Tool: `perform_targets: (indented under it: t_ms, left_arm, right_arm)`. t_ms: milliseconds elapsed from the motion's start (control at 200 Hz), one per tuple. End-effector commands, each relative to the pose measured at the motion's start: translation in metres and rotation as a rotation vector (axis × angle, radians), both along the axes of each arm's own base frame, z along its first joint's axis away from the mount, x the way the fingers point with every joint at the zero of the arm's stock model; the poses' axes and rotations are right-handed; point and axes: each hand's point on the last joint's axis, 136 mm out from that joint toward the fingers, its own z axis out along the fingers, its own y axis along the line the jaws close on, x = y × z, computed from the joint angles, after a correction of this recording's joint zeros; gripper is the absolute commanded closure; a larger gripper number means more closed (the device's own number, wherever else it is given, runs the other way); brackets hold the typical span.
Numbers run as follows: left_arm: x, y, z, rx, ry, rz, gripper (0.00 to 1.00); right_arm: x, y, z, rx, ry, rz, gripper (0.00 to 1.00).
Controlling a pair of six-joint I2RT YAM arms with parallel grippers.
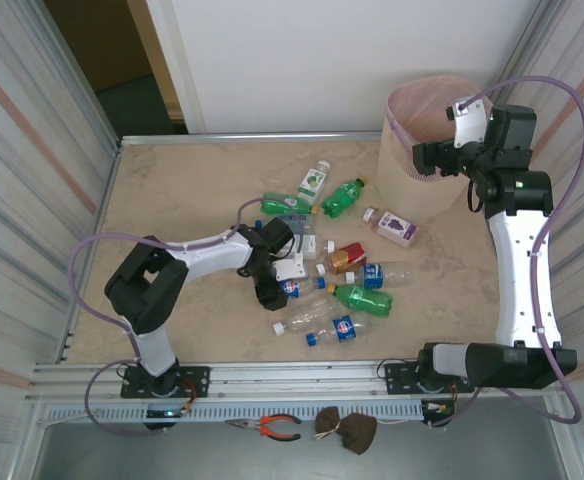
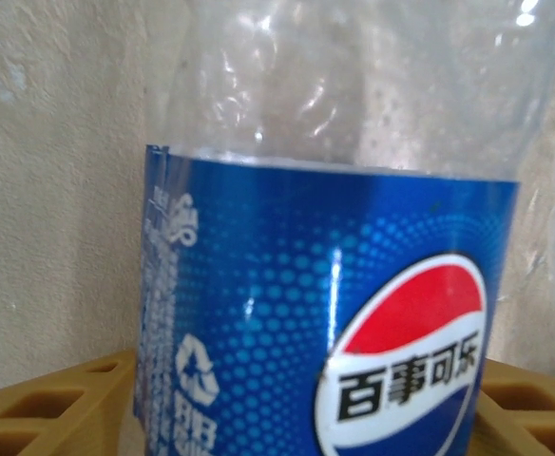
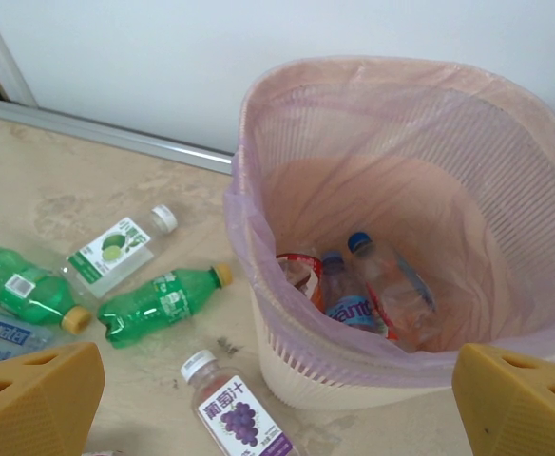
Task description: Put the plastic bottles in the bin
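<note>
Bottles (image 1: 362,297) are strewn centrally; a Pepsi bottle (image 2: 334,285) is flanked by left fingers (image 2: 49,407), grip unclear. At one o'clock, wide-spread right fingers (image 3: 30,399) are held above the bin (image 1: 407,200).

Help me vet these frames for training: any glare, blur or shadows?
Left wrist: the clear plastic bottle with a blue label sits very close, slightly soft, with white glints on its bare plastic. Right wrist: even light, the beige perforated bin with pink liner sharp. Top external: soft, even light, faint shadows.

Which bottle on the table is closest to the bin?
The white-capped bottle with the purple grape label, lying just by the bin's base; every other bottle lies farther off.
</note>
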Motion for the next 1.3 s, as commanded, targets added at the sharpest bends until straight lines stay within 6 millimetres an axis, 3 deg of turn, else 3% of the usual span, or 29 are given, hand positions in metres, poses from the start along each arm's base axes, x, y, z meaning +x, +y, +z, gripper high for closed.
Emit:
perform_targets:
  t_ms: [0,311,551,716,872,982,1152,1292]
  left_arm:
    - [0.000,0.000,-0.003,-0.007,0.014,-0.029,0.33]
    - [-0.007,0.010,0.001,-0.005,0.015,-0.017,0.44]
    - [-0.011,0.018,0.019,-0.027,-0.021,0.012,0.46]
    - [-0.009,0.019,0.043,-0.087,-0.058,0.038,0.47]
    - [0.000,0.008,0.082,-0.227,-0.124,0.066,0.48]
    - [0.008,-0.009,0.120,-0.376,-0.197,0.081,0.48]
    - [0.014,-0.034,0.190,-0.651,-0.296,0.093,0.48]
    - [0.007,-0.049,0.256,-0.894,-0.351,0.063,0.47]
  right_arm:
    - [-0.005,0.004,0.005,0.020,-0.013,0.009,0.06]
    - [-0.006,0.005,0.010,0.022,-0.025,0.015,0.06]
    - [-0.010,0.008,0.014,0.029,-0.036,0.024,0.06]
    - [-0.015,0.014,0.021,0.053,-0.061,0.045,0.07]
    - [-0.022,0.027,0.031,0.113,-0.105,0.104,0.06]
    - [-0.029,0.043,0.042,0.174,-0.151,0.179,0.06]
    - [-0.050,0.070,0.065,0.278,-0.251,0.333,0.06]
    - [-0.077,0.093,0.087,0.345,-0.345,0.483,0.06]
